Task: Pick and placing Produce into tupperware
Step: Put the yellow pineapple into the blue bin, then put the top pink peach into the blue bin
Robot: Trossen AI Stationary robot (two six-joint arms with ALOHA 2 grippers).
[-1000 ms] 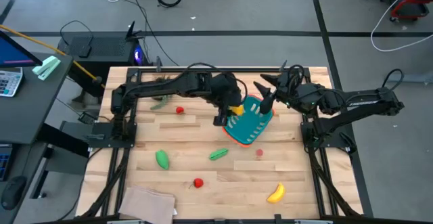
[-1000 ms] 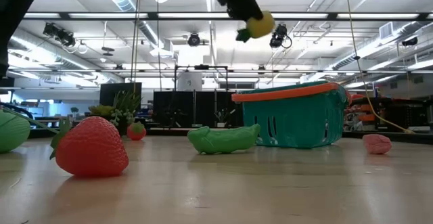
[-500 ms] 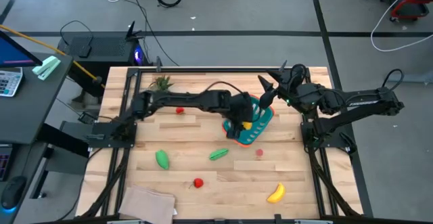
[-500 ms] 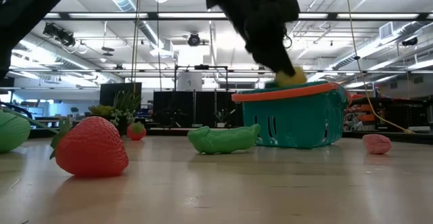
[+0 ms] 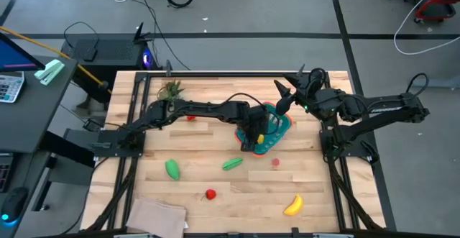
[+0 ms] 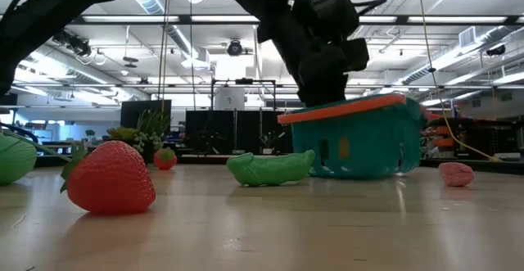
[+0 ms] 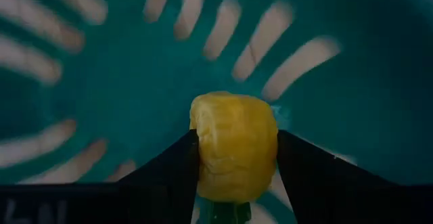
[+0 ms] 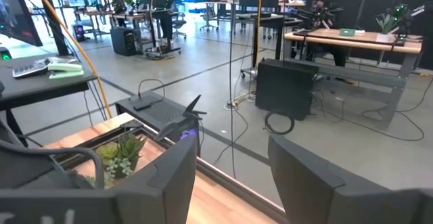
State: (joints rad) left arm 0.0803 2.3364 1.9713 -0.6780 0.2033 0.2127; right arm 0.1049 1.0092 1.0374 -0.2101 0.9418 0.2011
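Left end effector (image 7: 233,183), fingers clamped on the yellow chunk (image 7: 233,146), low inside the teal tupperware (image 5: 277,123) on the bench; right end effector (image 5: 282,98) parted, empty, raised; risk: pressing down may tip the tupperware.

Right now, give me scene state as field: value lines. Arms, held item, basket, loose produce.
left gripper: inside the teal basket, fingers shut on the yellow chunk
right gripper: raised by the basket's far edge, fingers open, empty
basket: tilted in the low view
loose on table: banana, green pod, green piece, two red pieces, pink piece
cloth: near left corner
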